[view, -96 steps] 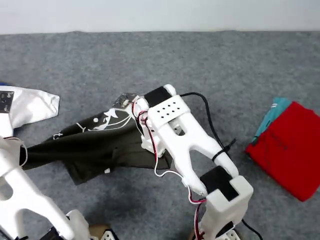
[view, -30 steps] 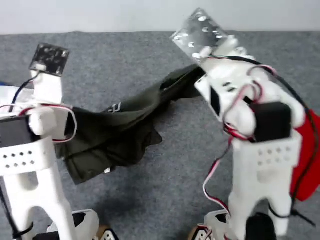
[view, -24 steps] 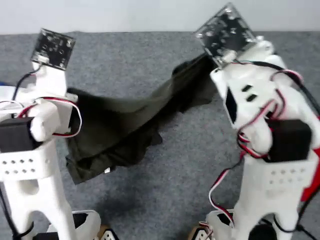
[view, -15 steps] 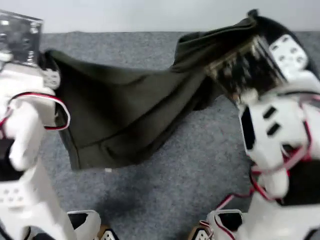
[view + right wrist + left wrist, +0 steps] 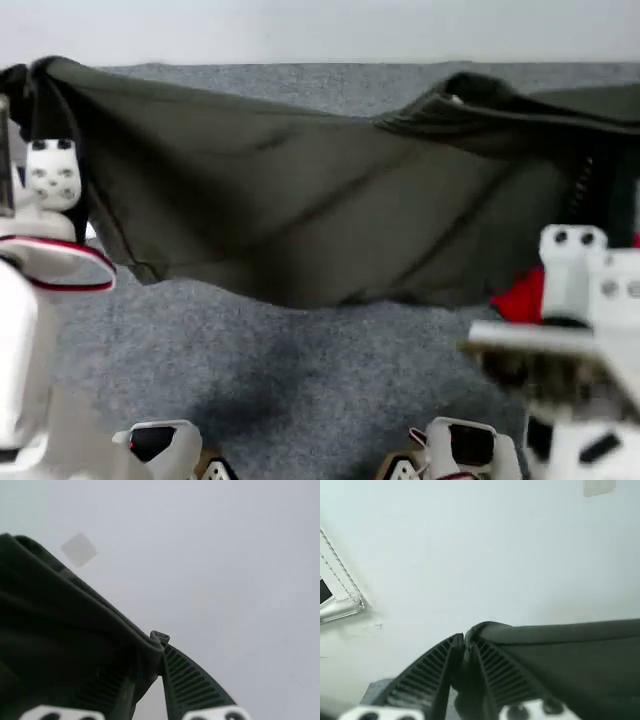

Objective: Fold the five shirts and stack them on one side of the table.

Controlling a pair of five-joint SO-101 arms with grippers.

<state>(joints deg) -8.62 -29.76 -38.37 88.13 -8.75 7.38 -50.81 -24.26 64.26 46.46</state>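
Note:
A dark olive shirt (image 5: 330,210) hangs stretched wide in the air above the grey table (image 5: 300,380), held up between both arms. My left gripper (image 5: 465,642) is shut on one corner of the shirt (image 5: 560,655), at the upper left in the high view (image 5: 30,85). My right gripper (image 5: 159,642) is shut on the opposite corner of the shirt (image 5: 60,630), beyond the right edge of the high view. A red folded shirt (image 5: 515,298) peeks out below the hanging cloth at the right.
The left arm's white body (image 5: 35,300) stands at the left and the right arm's body (image 5: 570,350) at the lower right. Both arm bases (image 5: 300,455) sit along the table's near edge. A pale wall shows behind the table.
Both arms have risen and spread apart, lifting the olive shirt off the table and stretching it wide. The cloth now hides most of the red shirt and the far table.

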